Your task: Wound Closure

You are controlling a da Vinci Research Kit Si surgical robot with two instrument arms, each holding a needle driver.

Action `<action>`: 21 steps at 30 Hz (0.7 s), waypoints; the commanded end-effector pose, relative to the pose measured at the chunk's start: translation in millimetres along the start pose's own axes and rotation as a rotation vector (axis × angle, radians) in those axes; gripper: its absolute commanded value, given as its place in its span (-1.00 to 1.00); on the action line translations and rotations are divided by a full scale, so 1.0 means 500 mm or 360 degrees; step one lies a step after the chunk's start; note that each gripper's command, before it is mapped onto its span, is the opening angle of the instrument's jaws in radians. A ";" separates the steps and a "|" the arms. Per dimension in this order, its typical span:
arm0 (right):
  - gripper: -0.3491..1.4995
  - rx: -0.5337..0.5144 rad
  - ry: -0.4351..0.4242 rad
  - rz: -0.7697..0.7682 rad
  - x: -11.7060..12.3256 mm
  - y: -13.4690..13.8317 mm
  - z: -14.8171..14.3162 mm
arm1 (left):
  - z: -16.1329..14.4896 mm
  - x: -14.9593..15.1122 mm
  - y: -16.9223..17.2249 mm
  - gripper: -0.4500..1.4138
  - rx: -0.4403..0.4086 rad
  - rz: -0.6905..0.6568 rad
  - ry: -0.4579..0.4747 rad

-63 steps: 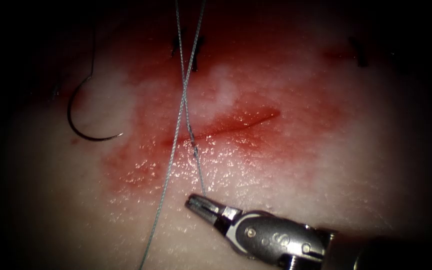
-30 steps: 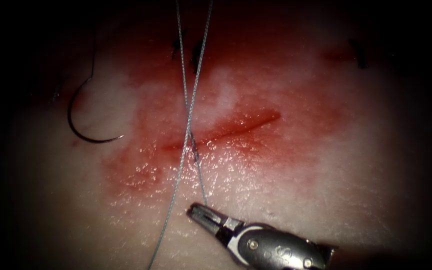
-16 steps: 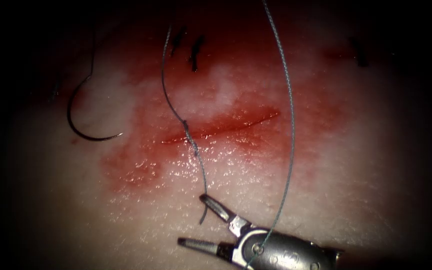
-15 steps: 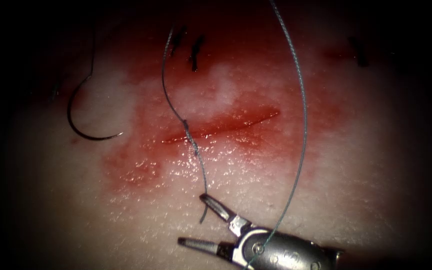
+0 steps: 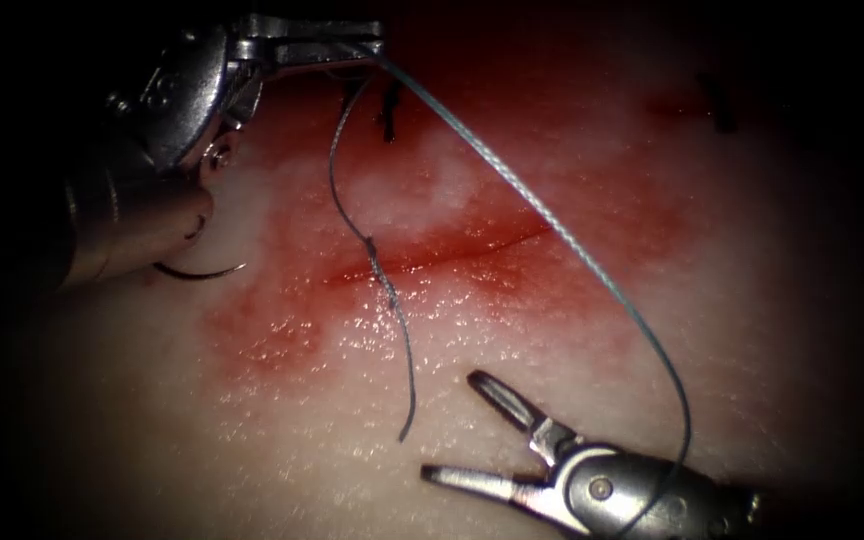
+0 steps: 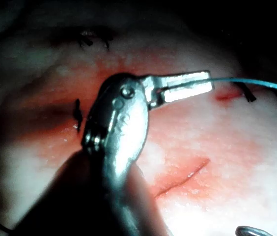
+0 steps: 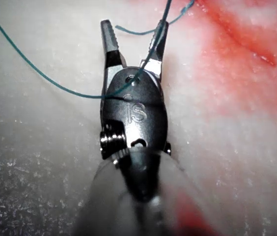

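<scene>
Since the right hand (image 5: 457, 425) gaped empty, the left hand (image 5: 372, 50) arrived, seemingly clamping thread (image 5: 552, 225).

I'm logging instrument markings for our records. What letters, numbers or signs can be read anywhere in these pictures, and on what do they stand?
"IS": stamped on the metal body of the right tool, below its open jaws, in the right wrist view.
The left tool, jaws shut on the thread: a small curved mark on its shaft in the endoscope view, too unclear to read.
The tissue and the needle lying on it left of the cut: no text.
</scene>
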 end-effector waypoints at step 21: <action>-1.00 0.0353 0.0014 0.0316 0.0104 0.0142 0.0212 | 0.0014 0.0072 0.0202 -1.00 -0.0048 -0.0084 -0.0287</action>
